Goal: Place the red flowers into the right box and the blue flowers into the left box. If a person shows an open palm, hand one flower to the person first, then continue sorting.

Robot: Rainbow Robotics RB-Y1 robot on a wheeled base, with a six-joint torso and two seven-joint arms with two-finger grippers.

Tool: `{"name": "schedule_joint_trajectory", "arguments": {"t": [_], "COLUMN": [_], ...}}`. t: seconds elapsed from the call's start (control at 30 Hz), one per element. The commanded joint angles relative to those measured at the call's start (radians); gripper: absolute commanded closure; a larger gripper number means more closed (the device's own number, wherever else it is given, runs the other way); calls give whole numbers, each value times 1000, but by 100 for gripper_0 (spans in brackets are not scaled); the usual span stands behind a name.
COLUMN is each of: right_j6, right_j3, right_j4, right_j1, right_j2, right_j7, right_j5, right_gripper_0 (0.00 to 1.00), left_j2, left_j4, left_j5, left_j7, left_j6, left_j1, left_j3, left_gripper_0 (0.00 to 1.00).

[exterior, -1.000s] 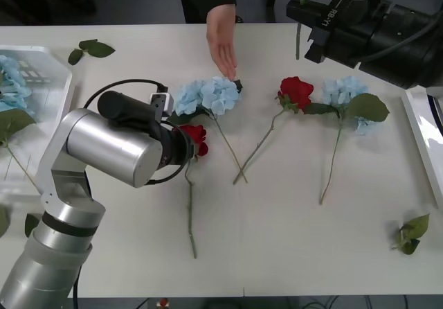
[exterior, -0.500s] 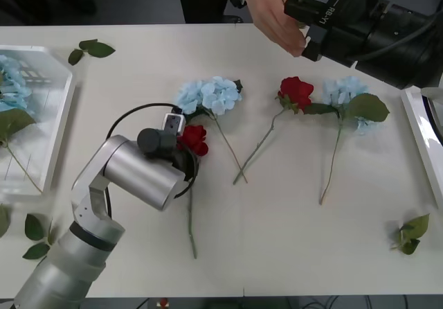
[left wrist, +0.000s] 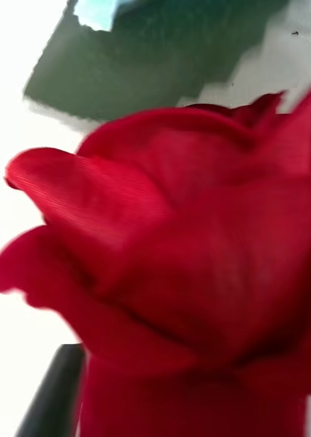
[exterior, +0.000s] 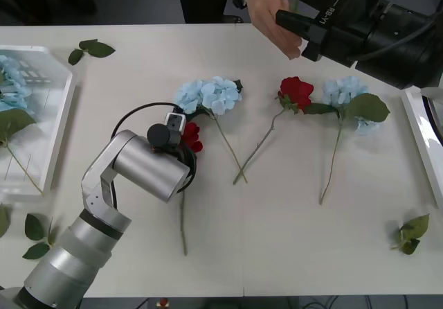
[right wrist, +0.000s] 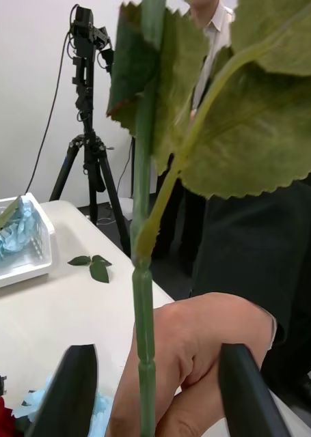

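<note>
On the desk [exterior: 277, 240], the left gripper [exterior: 181, 134] is hidden behind its own silver wrist, beside a red rose [exterior: 191, 137] whose soft, folded petals crowd the left wrist view [left wrist: 196, 273] in a blur; whether this claw is closed on the bloom cannot be told. The rose's thin green stem is seen running toward the near edge. At the far edge, the right gripper [exterior: 299, 35] is held wide apart, and a ribbed green stem [right wrist: 144, 328] with broad serrated leaves is seen standing between its black fingers [right wrist: 72, 396] without touching either. The bloom of that stem is cut off, so its colour cannot be told. The stem is grasped from behind by the person's hand [right wrist: 196, 355], which comes out of a dark sleeve and is partly covered by the claw in the front view [exterior: 271, 11]. Toward the middle of the desk a fluffy blue hydrangea [exterior: 208, 95], a second red rose [exterior: 296, 91] and another blue hydrangea [exterior: 345, 89] are laid side by side, the first two stems crossing. The slotted, white left box [exterior: 59, 125] is cut off by the left edge, with pale blue blooms [exterior: 10, 80] inside. Only a rim of the right box [exterior: 419, 139] is seen at the right edge.
</note>
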State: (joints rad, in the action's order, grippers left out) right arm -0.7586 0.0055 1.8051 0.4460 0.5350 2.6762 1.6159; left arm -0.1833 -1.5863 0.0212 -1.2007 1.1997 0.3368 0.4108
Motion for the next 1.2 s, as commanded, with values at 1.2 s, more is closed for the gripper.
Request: {"name": "schedule_joint_trajectory", "arguments": {"t": [1.2], "right_j6": [-133], "right_j3": [-18], "right_j4": [19], "right_j1": [-139], "right_j2": [281], "right_j7": [-342], "right_j5": [58], "right_gripper_0": [0], "left_j2": [-291], "left_j4": [-557], "left_j5": [-728], "left_j7": [-175], "left_j6": [60], "left_j1": [19], "left_j3": [-366], "left_gripper_0": [100]}}
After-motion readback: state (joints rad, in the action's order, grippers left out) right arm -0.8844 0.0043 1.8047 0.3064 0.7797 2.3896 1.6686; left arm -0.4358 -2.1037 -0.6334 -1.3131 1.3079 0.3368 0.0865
